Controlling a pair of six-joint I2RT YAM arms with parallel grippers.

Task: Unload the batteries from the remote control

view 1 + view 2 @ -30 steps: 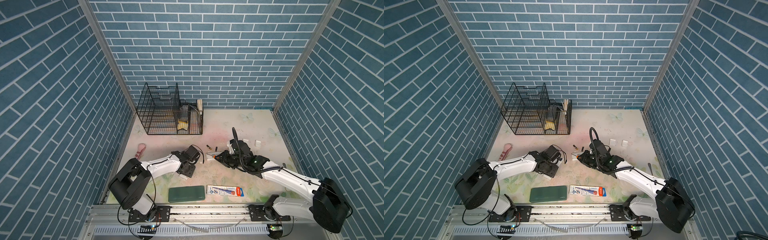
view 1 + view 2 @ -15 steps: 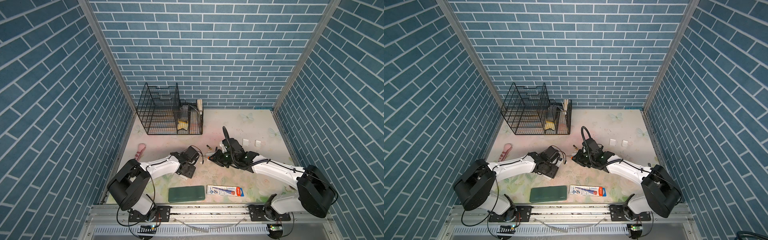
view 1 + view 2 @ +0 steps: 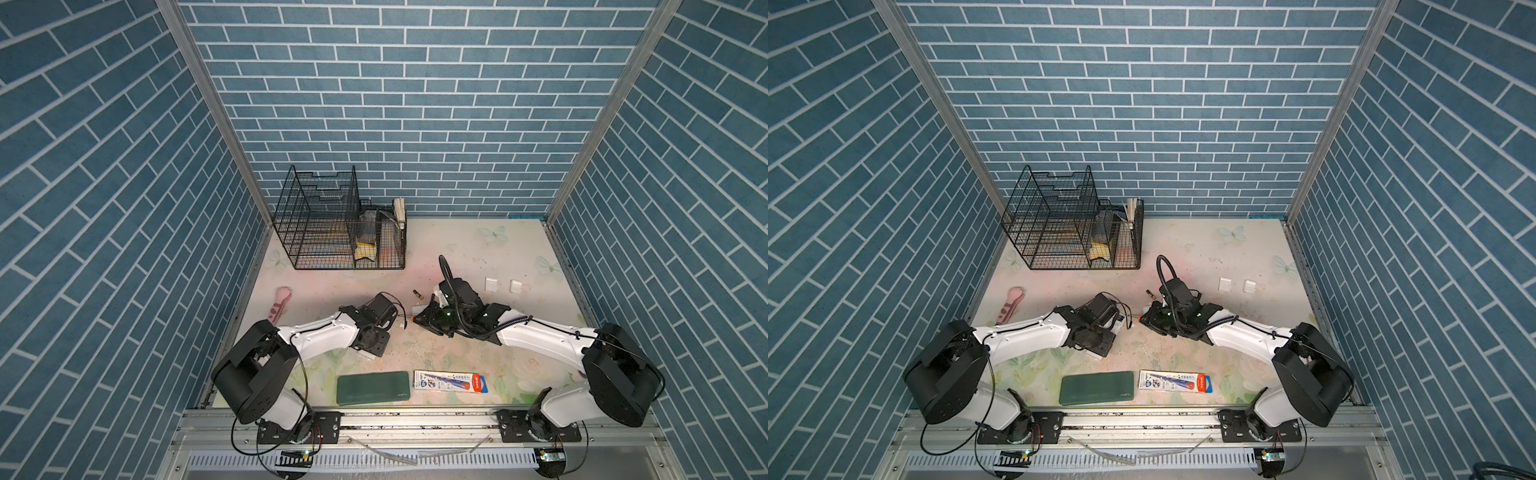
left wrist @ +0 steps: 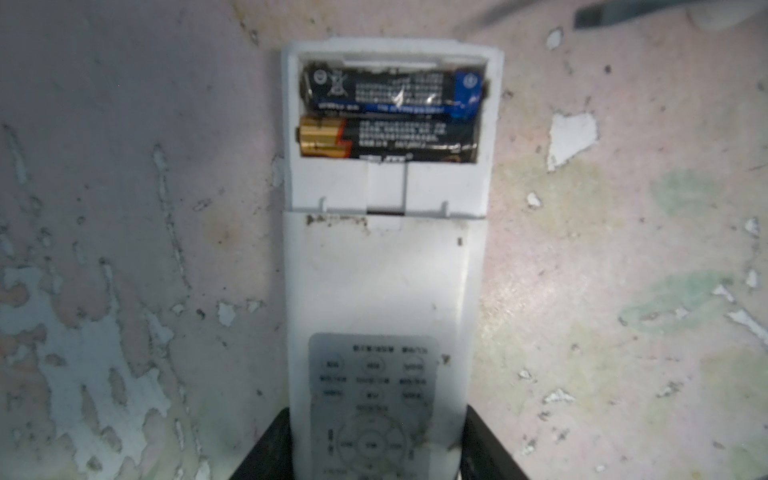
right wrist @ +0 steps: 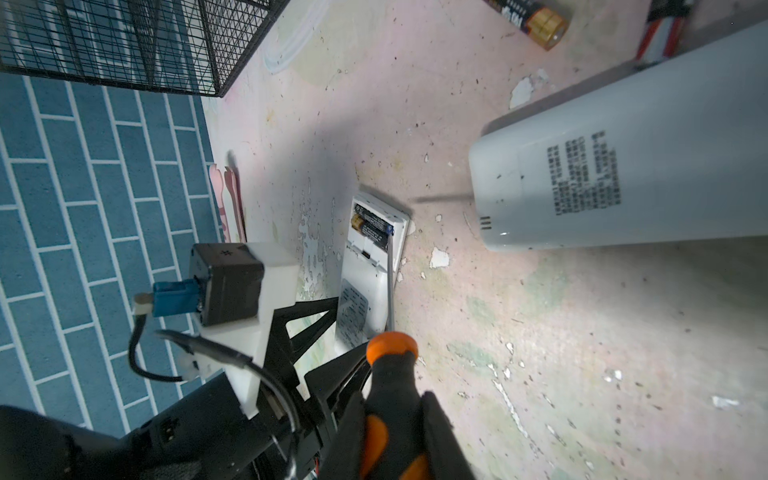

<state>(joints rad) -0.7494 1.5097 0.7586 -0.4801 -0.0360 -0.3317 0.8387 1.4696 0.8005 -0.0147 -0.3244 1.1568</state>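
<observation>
The white remote control (image 4: 384,266) lies on the table with its battery bay open. Two batteries (image 4: 390,112) sit side by side in the bay. My left gripper (image 4: 376,440) is shut on the remote's button end, a finger on each side. One loose battery (image 5: 530,16) lies on the table beyond, also seen in both top views (image 3: 418,294) (image 3: 1150,295). My right gripper (image 5: 392,428) is shut on the black-and-orange screwdriver handle (image 5: 390,374). The screwdriver's thin shaft runs along the remote's edge toward the bay end. Its blurred tip (image 4: 623,14) stands off from the batteries.
A larger white device (image 5: 623,166) lies label-up close by the right gripper. A black wire basket (image 3: 332,232) stands at the back left. A green case (image 3: 372,387) and a pen packet (image 3: 451,381) lie near the front edge. A pink item (image 3: 281,303) lies at the left.
My right gripper has shifted left with the screwdriver, closer to the remote, and its forearm has swung. The left arm has stayed in place, holding the remote.
</observation>
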